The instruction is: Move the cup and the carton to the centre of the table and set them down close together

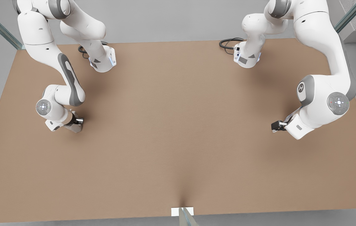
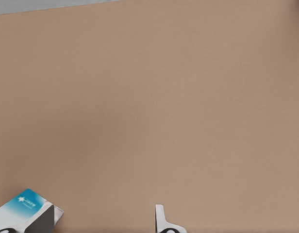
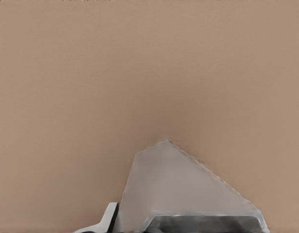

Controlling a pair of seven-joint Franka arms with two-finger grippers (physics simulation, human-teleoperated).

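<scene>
Both arms are at the pick-up stage, at opposite ends of the table [image 1: 178, 131], with nothing yet at its centre.

The left gripper [image 1: 277, 126] is low over the board at the front view's right. Its wrist camera shows its jaws standing apart, one finger [image 2: 161, 222] well clear of the carton [image 2: 25, 208]. The carton sits mostly behind and outside the other finger, with only a corner reaching into the opening, so the grasp looks off-centre and not yet made.

The right gripper [image 1: 77, 124] is down at the table at the front view's left. Its wrist camera has the cup [image 3: 188, 189] directly under the tool, grey faceted wall up close. Whether the tool has closed on the cup cannot be told.

The next move, as it appears, calls for the left gripper to shift sideways until the carton is centred, then close on it. Each arm would then lift and carry inward across the bare middle, and the two must stop short of each other as they set down side by side. The tall carton seems the likelier to tip if it is gripped near an edge.

The front view gives what the wrist cameras cannot: how far apart the arms stand and how much open board lies between them. The wrist views supply the objects themselves, which the arms' own bulk largely hides from the front.
</scene>
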